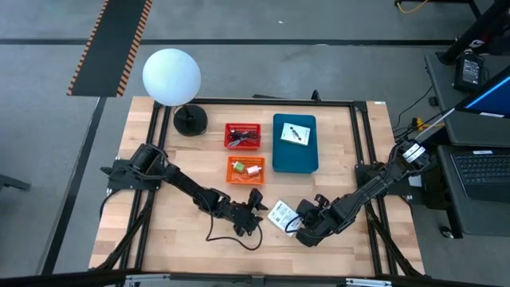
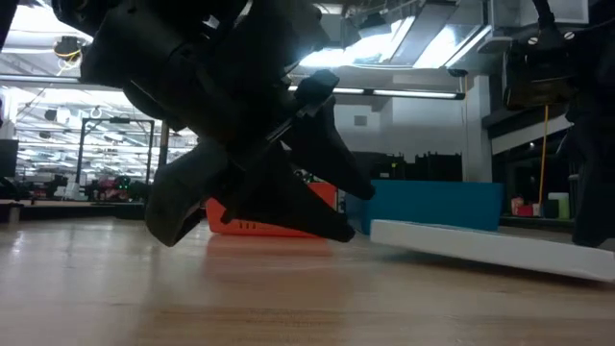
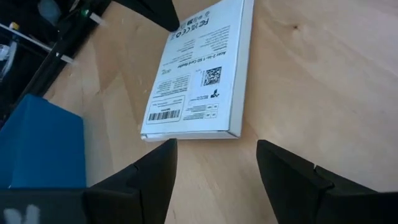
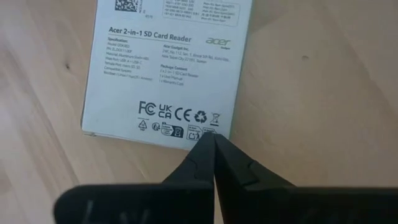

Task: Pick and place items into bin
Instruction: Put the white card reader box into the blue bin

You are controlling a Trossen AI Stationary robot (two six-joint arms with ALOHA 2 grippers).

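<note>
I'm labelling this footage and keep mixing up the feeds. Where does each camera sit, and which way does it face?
High view: above the table, looking straight down; shows both arms, left gripper, right gripper, blue bin.
Low view: at table-top height, looking level across; a dark gripper fills the near field.
Left wrist view: on the left arm, past its open fingers at the white packet.
Right wrist view: on the right arm, shut fingertips at that packet's edge.
Shared: all four views show the white packet.
</note>
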